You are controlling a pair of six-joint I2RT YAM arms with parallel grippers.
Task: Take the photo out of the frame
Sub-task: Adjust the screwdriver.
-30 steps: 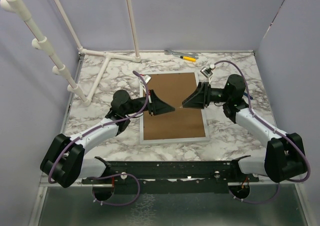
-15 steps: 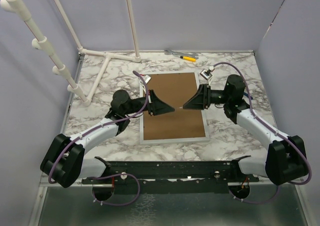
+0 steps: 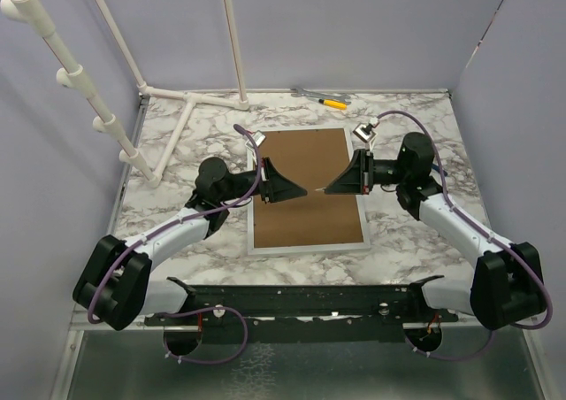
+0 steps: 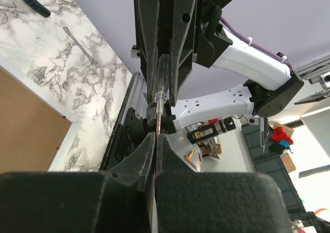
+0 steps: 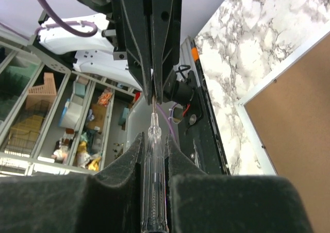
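Clear screwdriver (image 5: 154,155) now pinched by right fingers (image 5: 124,166) (earlier spread)

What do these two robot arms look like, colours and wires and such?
Both the left arm and right arm have white curved shells between chunky black joints. Each ends in black wedge-shaped fingers tapering to a point. A purple cable loops along each arm, and a small silvery box sits by each wrist.
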